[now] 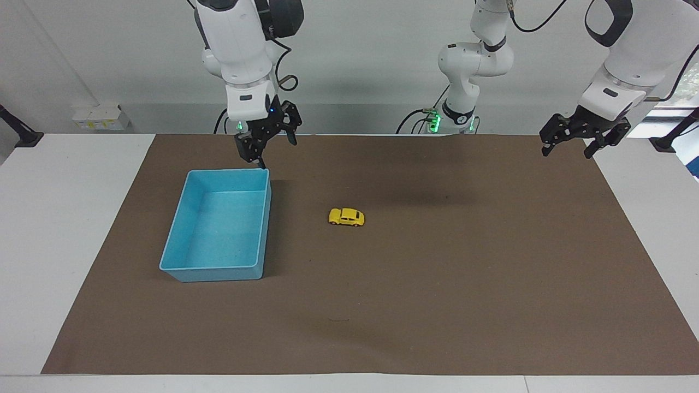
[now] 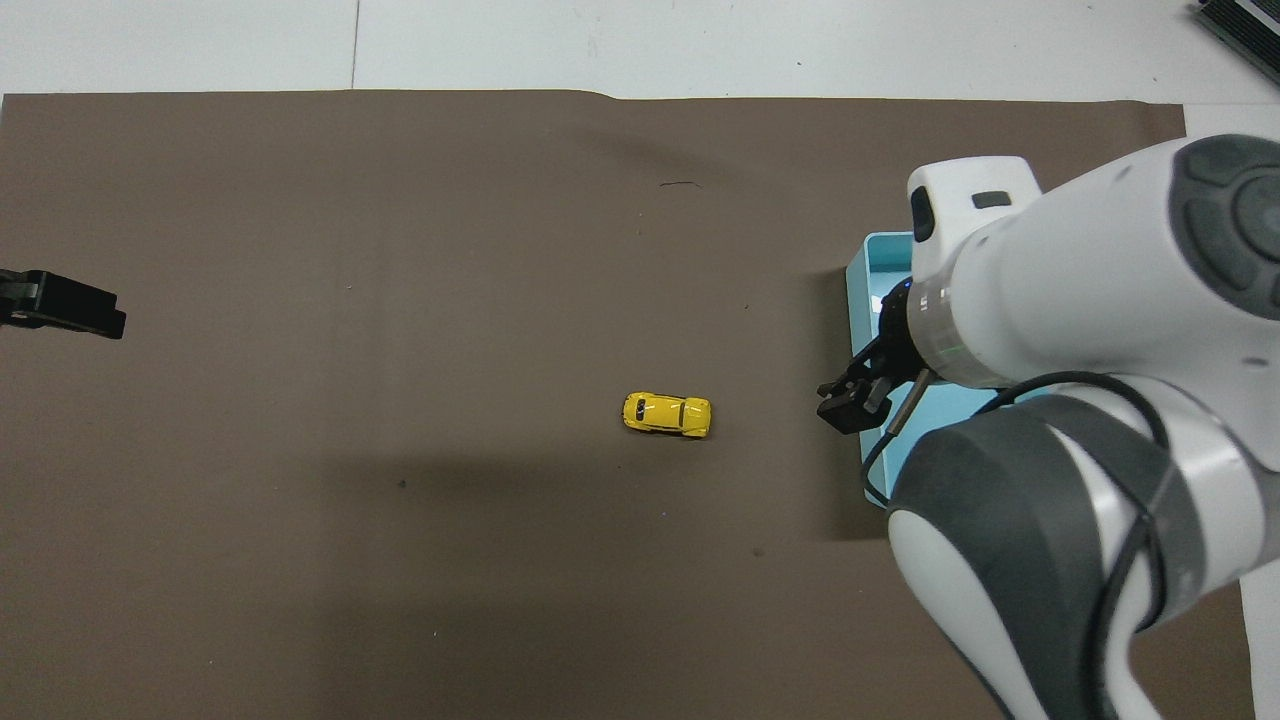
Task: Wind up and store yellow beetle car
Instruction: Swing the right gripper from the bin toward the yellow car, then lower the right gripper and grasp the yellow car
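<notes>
We see the small bright yellow toy beetle car (image 1: 346, 216) standing on its wheels on the brown paper mat (image 1: 437, 305), about midway between the two arms' ends of the table and beside the empty light-blue plastic tray (image 1: 261, 229), a clear gap apart from it. The car's long axis runs across the table, from one arm's end toward the other, so its flanks face toward and away from us robots.

Our right gripper (image 1: 270, 143) hangs in the air over the mat by the middle of the tray's wall that faces the car, fingers spread and holding nothing. From there the car lies toward the left arm's end of the table and slightly nearer to our bases. Our left gripper (image 1: 569, 146) is also open and empty, raised over the mat's edge at its own end of the table, well apart from the car; that arm waits.

We judge the right arm the nearer of the two, and the one placed to reach first. A grip across the car's flanks would want the fingers turned to close along the near-far line. Nothing stands on the mat between the right gripper and the car; the only obstacle close by is the tray's wall, which the gripper should clear if it travels at its present height before descending. The car is tiny, so the descent will need careful centring.
</notes>
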